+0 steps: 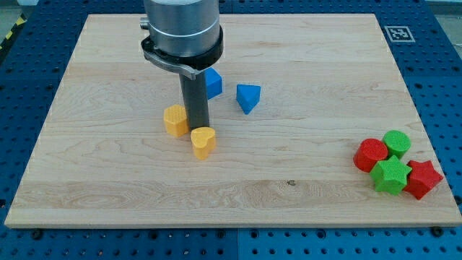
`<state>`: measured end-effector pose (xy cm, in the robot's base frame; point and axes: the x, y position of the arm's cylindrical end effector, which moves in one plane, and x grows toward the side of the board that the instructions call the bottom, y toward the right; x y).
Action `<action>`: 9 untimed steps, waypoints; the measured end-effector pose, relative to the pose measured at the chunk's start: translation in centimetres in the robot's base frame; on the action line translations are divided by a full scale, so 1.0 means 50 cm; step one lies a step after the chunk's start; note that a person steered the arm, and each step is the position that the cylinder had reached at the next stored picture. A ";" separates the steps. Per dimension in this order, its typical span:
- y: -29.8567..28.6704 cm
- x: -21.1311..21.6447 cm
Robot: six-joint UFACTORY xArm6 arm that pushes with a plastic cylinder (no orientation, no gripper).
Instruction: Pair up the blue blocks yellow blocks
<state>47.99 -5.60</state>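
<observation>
My rod comes down from the view's top and its tip (197, 128) rests on the board between the two yellow blocks. A yellow hexagonal block (175, 120) sits just to the tip's left, touching the rod or nearly so. A yellow heart-shaped block (203, 141) lies just below and to the right of the tip. A blue block (214, 83), partly hidden by the arm, stands just up and right of the rod. A blue triangular block (247, 97) lies further right, apart from the others.
A cluster sits at the view's lower right: a red cylinder (370, 153), a green cylinder (396, 143), a green star (390, 175) and a red star (424, 179). The wooden board (303, 195) rests on a blue perforated table. A marker tag (398, 32) sits at the top right corner.
</observation>
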 end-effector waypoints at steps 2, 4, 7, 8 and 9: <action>0.115 -0.010; 0.229 -0.055; 0.149 -0.123; 0.103 -0.147; 0.120 -0.098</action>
<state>43.08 0.41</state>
